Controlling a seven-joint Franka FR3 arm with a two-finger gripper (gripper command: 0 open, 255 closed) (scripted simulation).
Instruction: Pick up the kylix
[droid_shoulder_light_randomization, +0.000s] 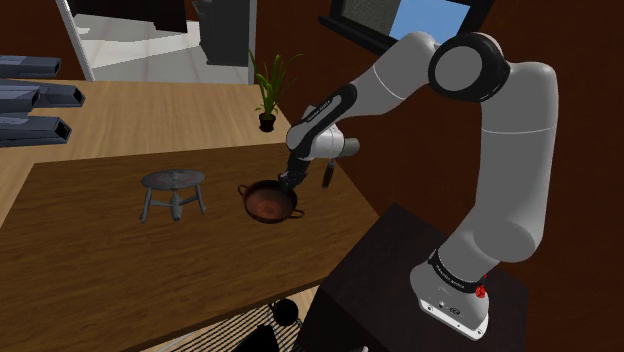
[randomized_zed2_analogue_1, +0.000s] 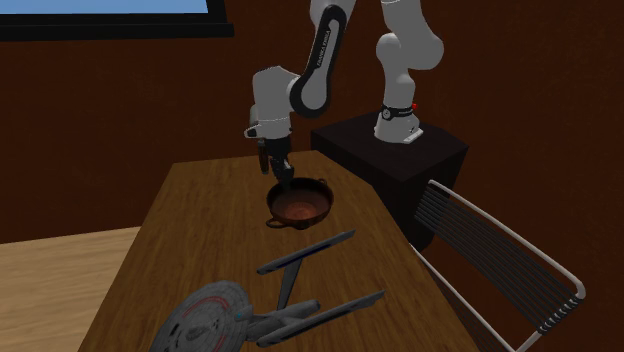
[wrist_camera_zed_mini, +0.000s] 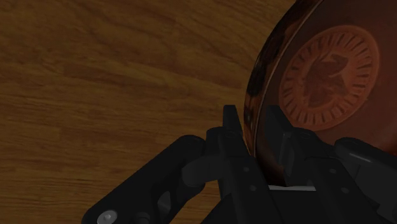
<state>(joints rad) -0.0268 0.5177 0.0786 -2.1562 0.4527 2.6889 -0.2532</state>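
Gripper (wrist_camera_zed_mini: 253, 122) was narrow, fingers (wrist_camera_zed_mini: 232, 135) pinching the rim of the reddish two-handled bowl (droid_shoulder_light_randomization: 270, 202) on the wooden table (droid_shoulder_light_randomization: 100, 272) near the model starship; the lift needed to go straight up and slow, since a rim pinch could let it tilt.

Kylix (droid_shoulder_light_randomization: 270, 202): shallow wide bowl, red-brown inside, dark and glossy outside, with small loop handle on each of two opposite sides. Carried round medallion at centre, ray border around dark figure. Sat upright, mouth up, on wooden table (droid_shoulder_light_randomization: 120, 260) near its edge at shoulder view's right; possibly just off surface. Rim wall clasped between gripper (wrist_camera_zed_mini: 253, 124) fingers, one inside, one outside.
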